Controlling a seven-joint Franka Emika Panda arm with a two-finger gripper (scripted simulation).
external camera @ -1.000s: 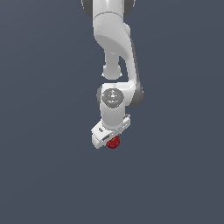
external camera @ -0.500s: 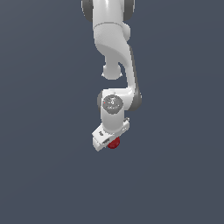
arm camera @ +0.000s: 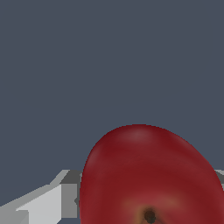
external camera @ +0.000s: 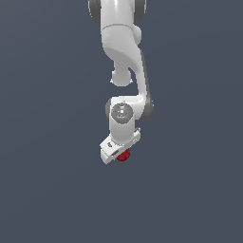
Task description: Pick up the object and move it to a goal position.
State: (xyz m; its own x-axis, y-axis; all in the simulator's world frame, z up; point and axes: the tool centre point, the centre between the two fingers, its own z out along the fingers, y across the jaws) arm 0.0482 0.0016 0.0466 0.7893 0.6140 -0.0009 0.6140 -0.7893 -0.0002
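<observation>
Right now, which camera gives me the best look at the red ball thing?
The wrist view: the red ball fills much of the picture, showing its smooth dark red skin and a small dark pit, with a white finger beside it. The exterior view shows only a small red spot under the white pincer.

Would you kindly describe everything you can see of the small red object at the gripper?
The red object is a dark red, roundish, smooth-looking fruit-like ball with a faint sheen and a small brownish dimple with a dark centre. In the exterior view it peeks out under the white gripper, much smaller than it. A grey-white finger sits right beside it, seemingly touching. Whether it rests on anything below is not discernible.
</observation>
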